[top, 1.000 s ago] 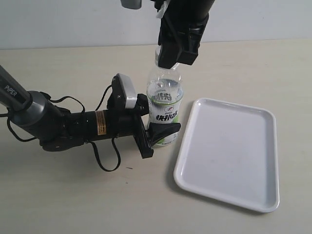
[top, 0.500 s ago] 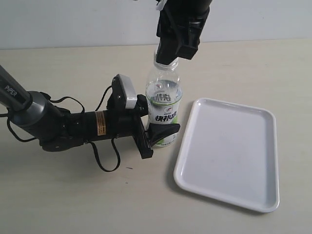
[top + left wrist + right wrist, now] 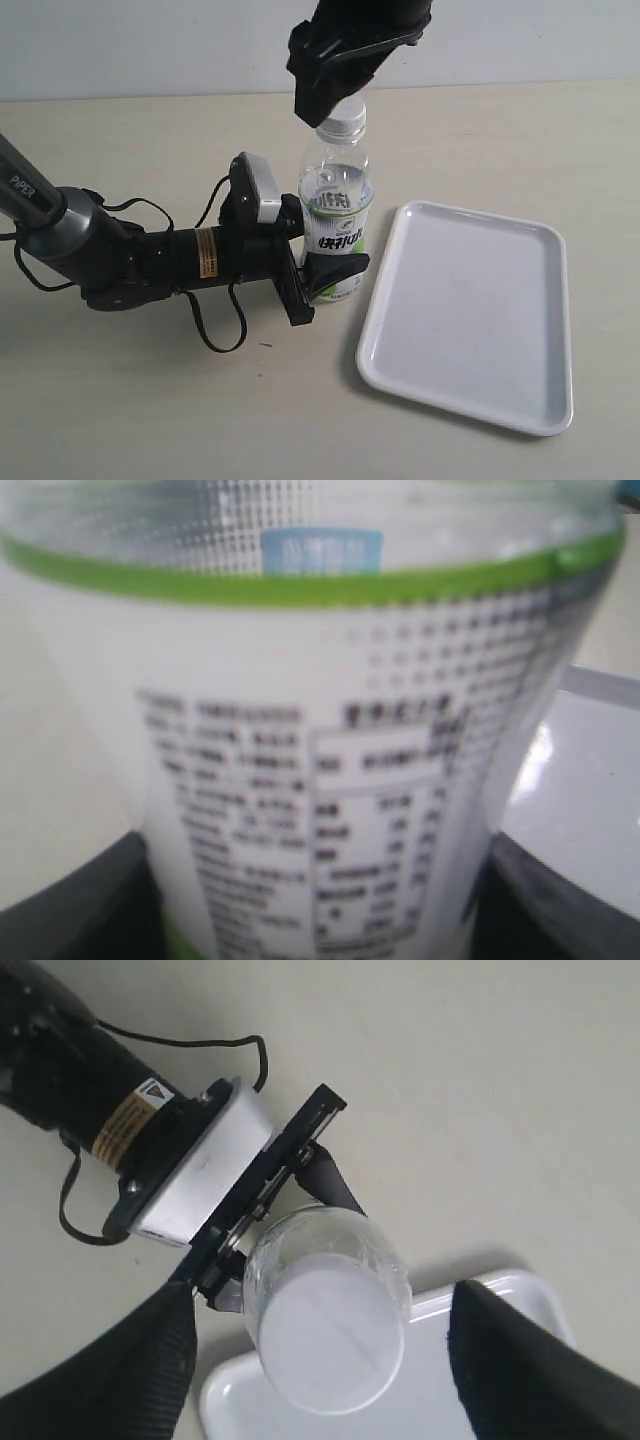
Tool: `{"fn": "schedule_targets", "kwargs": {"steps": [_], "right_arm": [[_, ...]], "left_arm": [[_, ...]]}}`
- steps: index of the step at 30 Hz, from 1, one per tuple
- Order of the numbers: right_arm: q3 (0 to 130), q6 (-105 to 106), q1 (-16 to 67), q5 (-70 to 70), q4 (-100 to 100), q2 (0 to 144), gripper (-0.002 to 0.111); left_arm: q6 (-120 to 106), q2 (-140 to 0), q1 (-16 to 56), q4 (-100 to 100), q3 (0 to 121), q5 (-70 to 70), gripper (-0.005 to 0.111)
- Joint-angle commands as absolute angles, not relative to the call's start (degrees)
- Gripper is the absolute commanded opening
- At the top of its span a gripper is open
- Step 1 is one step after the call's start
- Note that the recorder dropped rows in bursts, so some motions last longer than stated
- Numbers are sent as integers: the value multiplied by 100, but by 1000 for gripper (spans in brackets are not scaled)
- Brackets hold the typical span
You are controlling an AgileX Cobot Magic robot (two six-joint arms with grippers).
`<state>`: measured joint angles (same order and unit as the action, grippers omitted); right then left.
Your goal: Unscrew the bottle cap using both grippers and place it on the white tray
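Though upright, bottle [image 3: 338, 215] just beside tray [image 3: 470, 300].

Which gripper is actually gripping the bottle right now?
The left gripper, clamped across the bottle at its label. The right gripper hangs open above the bottle cap, clear of it.

The bottle [image 3: 338, 215] is clear, smooth plastic wrapped in a slightly shiny printed label [image 3: 330, 780], and its bottle cap [image 3: 344, 113] is matt white plastic. The white tray [image 3: 470, 320] is glossy plastic with soft highlights, lying on a matt, pale beige tabletop [image 3: 140, 400]. The left gripper [image 3: 322, 272] looks matt black, with a smooth grey-white block [image 3: 258, 188].
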<state>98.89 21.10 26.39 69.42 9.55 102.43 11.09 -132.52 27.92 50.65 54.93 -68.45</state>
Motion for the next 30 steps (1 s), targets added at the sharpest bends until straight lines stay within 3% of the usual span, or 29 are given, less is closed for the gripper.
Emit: {"fn": "schedule_targets", "kwargs": {"steps": [1, 18, 24, 30], "right_arm": [[9931, 933, 2630, 6965, 888, 10206, 68], [9931, 286, 2630, 6975, 853, 10482, 66], [9931, 286, 2630, 6996, 853, 10482, 51], [9931, 371, 2630, 6996, 853, 10482, 29]], "left_arm": [[1107, -13254, 2804, 5081, 5483, -6635, 0], [1092, -13254, 2804, 5082, 5483, -6635, 0], [1092, -13254, 2804, 5082, 5483, -6635, 0], [1092, -13254, 2804, 5082, 5483, -6635, 0]]}}
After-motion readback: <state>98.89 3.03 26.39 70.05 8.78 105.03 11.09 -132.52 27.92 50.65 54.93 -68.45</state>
